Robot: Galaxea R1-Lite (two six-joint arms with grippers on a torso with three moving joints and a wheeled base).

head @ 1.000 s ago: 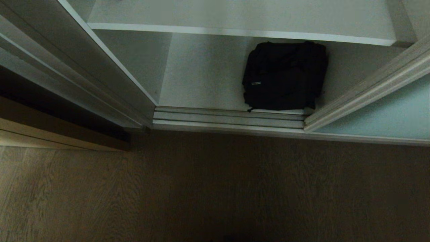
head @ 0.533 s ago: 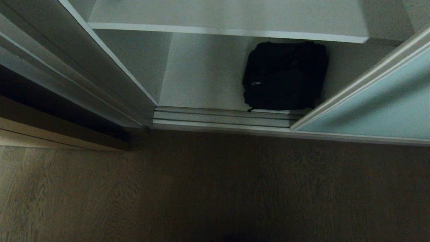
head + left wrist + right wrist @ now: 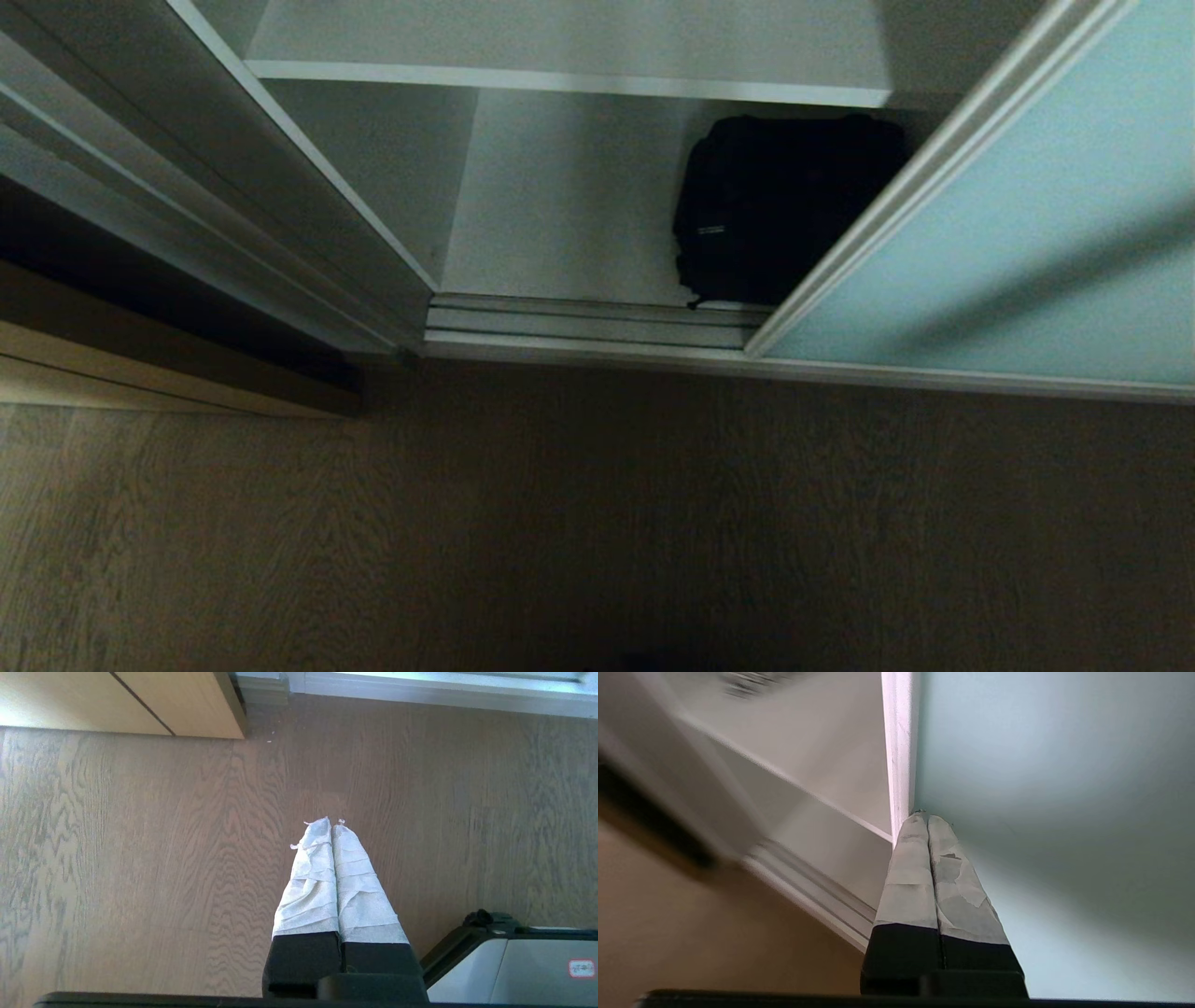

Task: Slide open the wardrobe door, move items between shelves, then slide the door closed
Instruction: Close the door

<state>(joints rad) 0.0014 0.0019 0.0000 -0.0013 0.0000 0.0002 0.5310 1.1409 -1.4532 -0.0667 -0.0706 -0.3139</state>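
Observation:
The sliding wardrobe door [image 3: 1008,233], frosted pale blue-green glass in a silver frame, covers the right part of the opening. Its frame edge [image 3: 859,233] hides the right side of the soft black bag [image 3: 756,215], which lies on the wardrobe's white bottom board under a white shelf [image 3: 560,56]. In the right wrist view my right gripper [image 3: 927,816] is shut, tips against the glass of the door [image 3: 1041,765] right beside its frame [image 3: 901,742]. My left gripper [image 3: 331,821] hangs shut over the wood floor, holding nothing. No gripper shows in the head view.
The door's floor track [image 3: 597,327] runs along the wardrobe front. A light wood door [image 3: 140,383] stands at the left, seen also in the left wrist view as the wood door [image 3: 140,704]. Wood floor [image 3: 560,523] fills the foreground. Part of the robot's base [image 3: 514,966] shows.
The sliding door has moved left across the opening and now covers the bag's right side and more of the shelf. The bag has not moved.

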